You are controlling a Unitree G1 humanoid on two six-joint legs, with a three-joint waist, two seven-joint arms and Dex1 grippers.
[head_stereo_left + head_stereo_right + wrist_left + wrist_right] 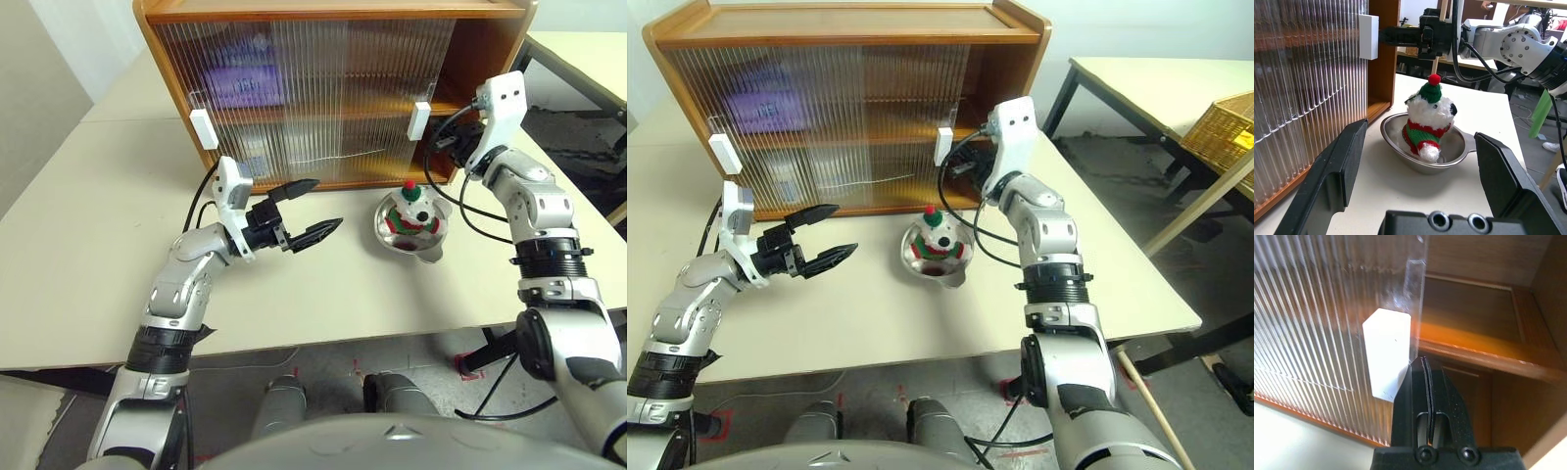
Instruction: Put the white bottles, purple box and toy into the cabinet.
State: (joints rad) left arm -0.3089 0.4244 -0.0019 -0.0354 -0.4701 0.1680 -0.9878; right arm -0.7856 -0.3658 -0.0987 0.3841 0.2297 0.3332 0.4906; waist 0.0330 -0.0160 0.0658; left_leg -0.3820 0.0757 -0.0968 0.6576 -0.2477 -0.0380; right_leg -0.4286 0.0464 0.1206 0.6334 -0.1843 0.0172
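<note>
Cabinet point(333, 88): it stands along the far edge of the table point(88, 245); its ribbed doors cover most of the front, and you have a gap open at the right end.
Purple box point(240, 86): you can make it out as a lavender blur behind the door, on the upper shelf.
White bottles: a pale shape behind the lower door may be them; you cannot tell for sure.
Toy point(411, 211): it sits upright in a steel bowl point(411, 235) on the table, just in front of the cabinet's right part.
Right tool point(1422, 364): fingers pressed together, tip against the white handle point(1387, 352) at the door's edge.
Left tool point(306, 211): fingers spread wide, empty, hovering near the bowl.
Step in hand: you look to be working the door, with the toy left to stow.
Next move: slide the door far enough to clear the opening, then close the left tool on the toy without tipping the bowl.
</note>
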